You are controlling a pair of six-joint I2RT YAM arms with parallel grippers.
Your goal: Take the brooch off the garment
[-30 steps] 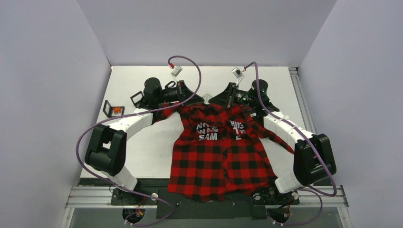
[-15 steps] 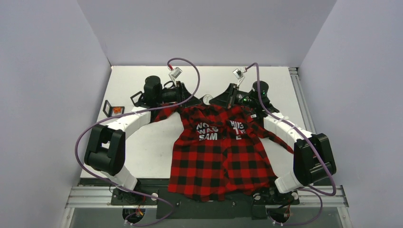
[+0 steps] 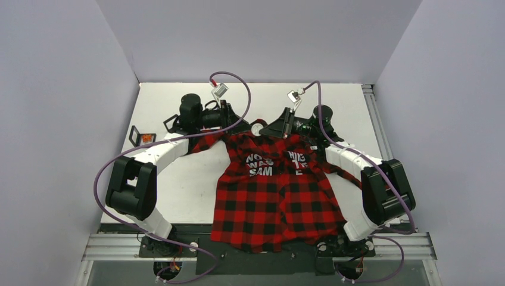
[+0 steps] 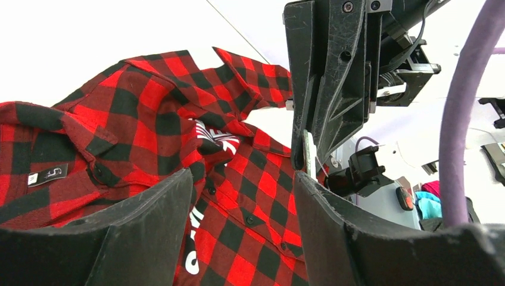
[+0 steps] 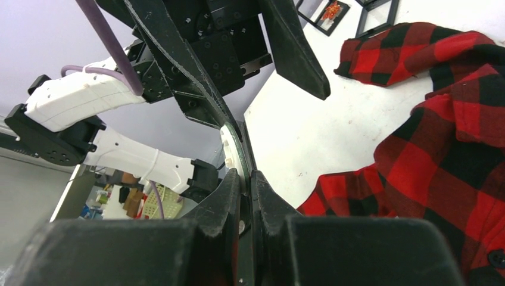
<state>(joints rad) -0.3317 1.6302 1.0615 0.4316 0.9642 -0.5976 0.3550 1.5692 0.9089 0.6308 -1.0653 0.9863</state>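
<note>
by the collar [image 4: 83,132]: right gripper [image 5: 245,179] has swung inward, jaws clamped on thin white disc [image 5: 228,152]
left gripper [image 4: 244,185]: jaws apart, just opened
brooch [image 3: 146,139]: in right gripper, clear of garment [image 3: 274,190]; not set down yet

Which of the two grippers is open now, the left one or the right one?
The left gripper: its fingers stand wide apart, holding nothing. The right gripper is closed on a thin white piece.

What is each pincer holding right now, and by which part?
The right pincer is shut on a thin whitish disc, pinching it by its edge. The left pincer is open and holds nothing.
</note>
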